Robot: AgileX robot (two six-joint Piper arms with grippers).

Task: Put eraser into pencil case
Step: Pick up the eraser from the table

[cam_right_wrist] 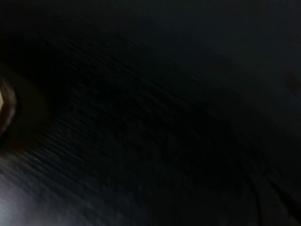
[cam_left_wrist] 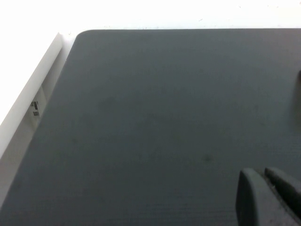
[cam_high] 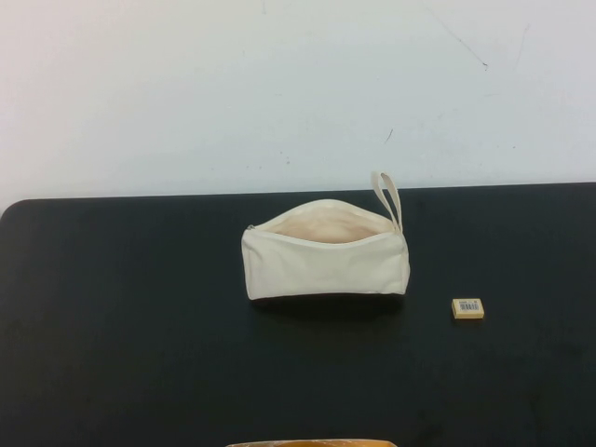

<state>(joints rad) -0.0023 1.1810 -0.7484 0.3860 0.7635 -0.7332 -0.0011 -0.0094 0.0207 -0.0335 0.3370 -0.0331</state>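
The pencil case (cam_high: 324,263), a cream-white zip pouch, lies in the middle of the black table with its zip open and its loop strap (cam_high: 388,197) at the far right end. The eraser (cam_high: 467,308), a tiny tan block with a barcode label, lies on the table to the right of the pouch, apart from it. Neither arm shows in the high view. My left gripper (cam_left_wrist: 263,173) shows only in the left wrist view, its fingers together over bare table and holding nothing. The right wrist view is almost black, and my right gripper cannot be made out in it.
The black table (cam_high: 121,307) ends at a white wall (cam_high: 279,84) behind the pouch. Its far left corner is rounded (cam_left_wrist: 80,34). A tan object (cam_high: 312,443) peeks in at the near edge. A pale shape (cam_right_wrist: 4,106) sits at the edge of the right wrist view.
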